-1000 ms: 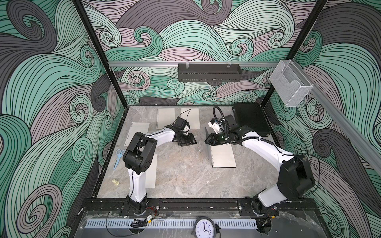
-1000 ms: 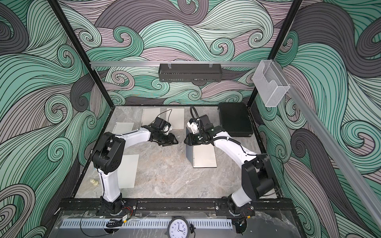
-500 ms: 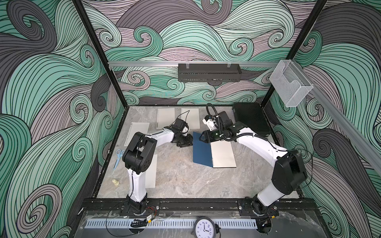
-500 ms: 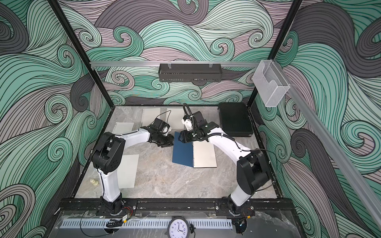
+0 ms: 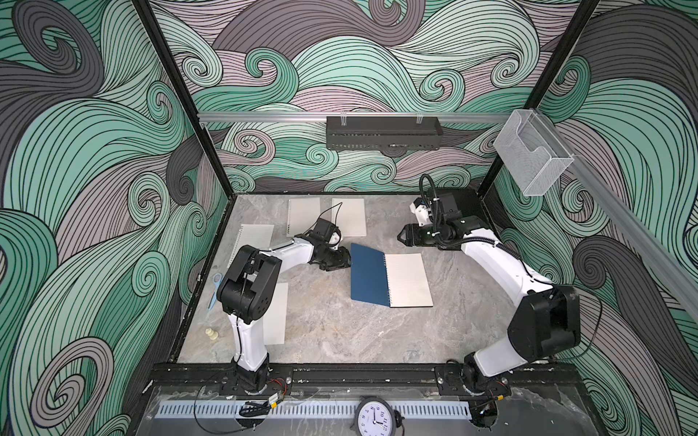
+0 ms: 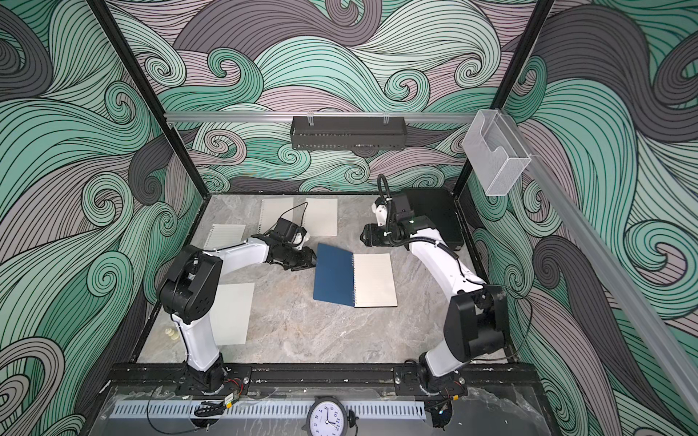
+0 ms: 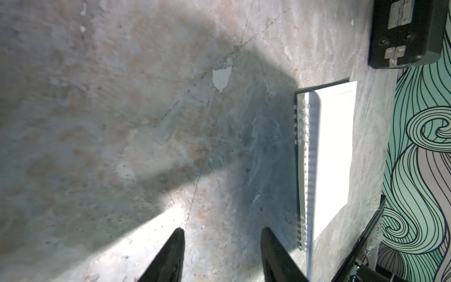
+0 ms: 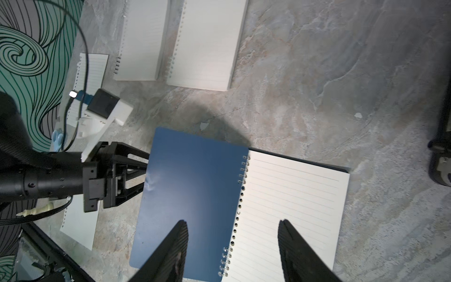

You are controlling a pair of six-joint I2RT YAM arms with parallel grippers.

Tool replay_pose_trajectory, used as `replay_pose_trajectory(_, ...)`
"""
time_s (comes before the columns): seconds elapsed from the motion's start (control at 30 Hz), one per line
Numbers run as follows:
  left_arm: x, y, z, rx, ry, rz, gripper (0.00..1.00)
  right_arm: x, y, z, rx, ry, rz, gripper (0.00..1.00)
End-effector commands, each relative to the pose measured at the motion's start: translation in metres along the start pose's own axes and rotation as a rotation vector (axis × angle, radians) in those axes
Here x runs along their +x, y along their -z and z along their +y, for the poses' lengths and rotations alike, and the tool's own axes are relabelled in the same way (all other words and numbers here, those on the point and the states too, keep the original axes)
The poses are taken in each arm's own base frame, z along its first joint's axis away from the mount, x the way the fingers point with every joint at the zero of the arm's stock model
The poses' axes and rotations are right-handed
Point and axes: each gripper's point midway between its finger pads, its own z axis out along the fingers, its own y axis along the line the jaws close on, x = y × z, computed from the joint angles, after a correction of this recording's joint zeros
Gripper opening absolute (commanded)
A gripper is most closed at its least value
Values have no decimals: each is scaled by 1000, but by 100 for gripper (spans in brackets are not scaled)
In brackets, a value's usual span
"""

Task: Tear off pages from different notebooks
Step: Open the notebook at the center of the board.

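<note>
Right gripper point(image 8: 233, 221): jaws spread, empty, raised near far edge of open notebook point(image 8: 290, 210). Left gripper point(image 7: 220, 230): jaws parted, empty, low over table point(image 7: 122, 122), just beside outer edge of blue cover point(image 5: 368, 273); contact unclear. Notebook mid-table between both arms, cover still tilted up off table, lined page up.

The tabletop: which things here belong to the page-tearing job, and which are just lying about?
Job in hand:
- open blue-covered notebook
- two far notebooks
- lined loose page
- plain loose page

Lying about:
- scissors
- black case
- small cream pieces
- clock
</note>
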Motion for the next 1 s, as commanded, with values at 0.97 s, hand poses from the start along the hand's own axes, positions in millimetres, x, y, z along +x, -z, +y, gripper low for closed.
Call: replay_pose_trajectory(0.97,-3,32,-6,-66,-56,-42,51,0,-20,-106,219,-150,15,68)
